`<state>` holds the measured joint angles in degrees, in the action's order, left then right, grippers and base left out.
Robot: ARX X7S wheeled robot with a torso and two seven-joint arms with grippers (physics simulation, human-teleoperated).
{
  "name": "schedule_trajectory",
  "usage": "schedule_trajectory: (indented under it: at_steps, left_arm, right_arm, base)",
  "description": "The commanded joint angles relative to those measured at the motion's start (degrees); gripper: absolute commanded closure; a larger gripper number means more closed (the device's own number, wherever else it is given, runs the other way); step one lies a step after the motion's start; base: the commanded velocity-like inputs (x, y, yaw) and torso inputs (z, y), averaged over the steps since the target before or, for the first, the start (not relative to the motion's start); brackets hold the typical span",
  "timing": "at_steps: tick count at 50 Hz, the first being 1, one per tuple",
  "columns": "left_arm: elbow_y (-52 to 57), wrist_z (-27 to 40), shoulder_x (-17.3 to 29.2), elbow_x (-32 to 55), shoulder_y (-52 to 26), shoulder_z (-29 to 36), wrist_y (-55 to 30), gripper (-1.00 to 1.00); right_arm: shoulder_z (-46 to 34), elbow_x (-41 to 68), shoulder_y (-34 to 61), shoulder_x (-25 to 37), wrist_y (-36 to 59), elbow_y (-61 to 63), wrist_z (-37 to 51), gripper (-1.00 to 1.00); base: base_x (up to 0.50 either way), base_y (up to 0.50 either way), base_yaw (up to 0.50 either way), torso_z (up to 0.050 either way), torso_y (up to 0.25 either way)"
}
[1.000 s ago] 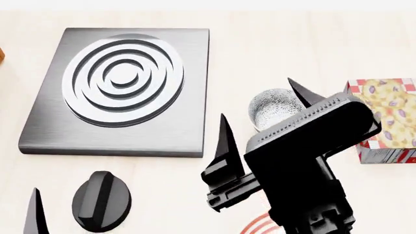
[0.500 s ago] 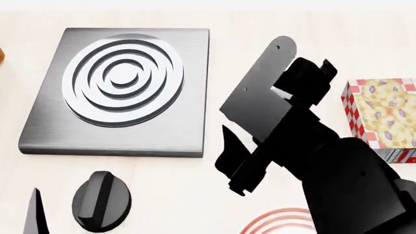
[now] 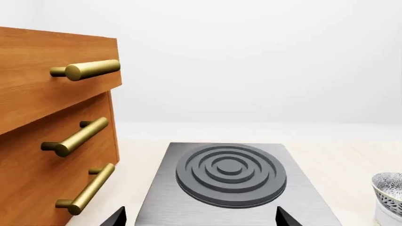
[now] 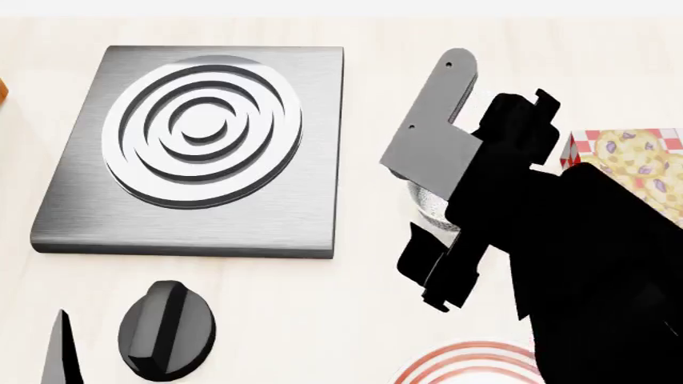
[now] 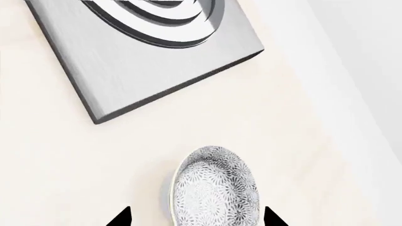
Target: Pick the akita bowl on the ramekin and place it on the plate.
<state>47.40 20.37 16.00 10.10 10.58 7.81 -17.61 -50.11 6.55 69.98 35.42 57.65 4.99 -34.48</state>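
The speckled grey-and-white akita bowl (image 5: 215, 188) sits on the white ramekin (image 3: 388, 217), to the right of the burner plate. My right gripper (image 5: 197, 219) hangs open above the bowl, one black fingertip on each side and neither touching it. In the head view the right arm hides nearly all of the bowl, leaving only a sliver (image 4: 431, 210). The plate (image 4: 465, 360), with its red rings, shows at the near edge beside that arm. My left gripper (image 3: 199, 219) is open and empty, low at the near left and facing the burner.
A grey metal burner plate (image 4: 192, 152) with raised rings lies at the left, with a black knob (image 4: 165, 328) in front of it. A red-checked cookie box (image 4: 641, 172) stands at the right. Wooden drawers (image 3: 50, 141) with brass handles stand left of the burner.
My right arm has swung forward and turned its wrist down over the bowl, which it now mostly hides in the head view. The left gripper has not moved.
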Motion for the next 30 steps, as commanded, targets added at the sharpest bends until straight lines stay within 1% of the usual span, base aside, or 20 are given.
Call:
schedule_trajectory:
  at_steps: [1, 18, 30]
  left_arm:
    - [0.4, 0.4, 0.5, 0.8, 0.2, 0.1, 0.2, -1.0]
    - [-0.3, 1.1, 1.0, 0.9, -0.2, 0.6, 0.5, -1.0]
    - [-0.2, 1.5, 1.3, 1.7, -0.1, 0.2, 1.1, -1.0]
  right_arm:
    - [-4.2, -1.7, 2.8, -1.4, -3.8, -8.5, -2.7, -1.0]
    - [-4.3, -1.6, 3.5, -4.6, -11.2, -16.3, -3.0, -1.0]
    - [-2.3, 0.5, 1.5, -5.8, -14.4, -17.9, -2.3, -1.0]
  base:
    - [0.0, 0.0, 0.0, 0.0, 0.0]
    - [0.0, 0.0, 0.0, 0.0, 0.0]
    - [0.0, 0.0, 0.0, 0.0, 0.0]
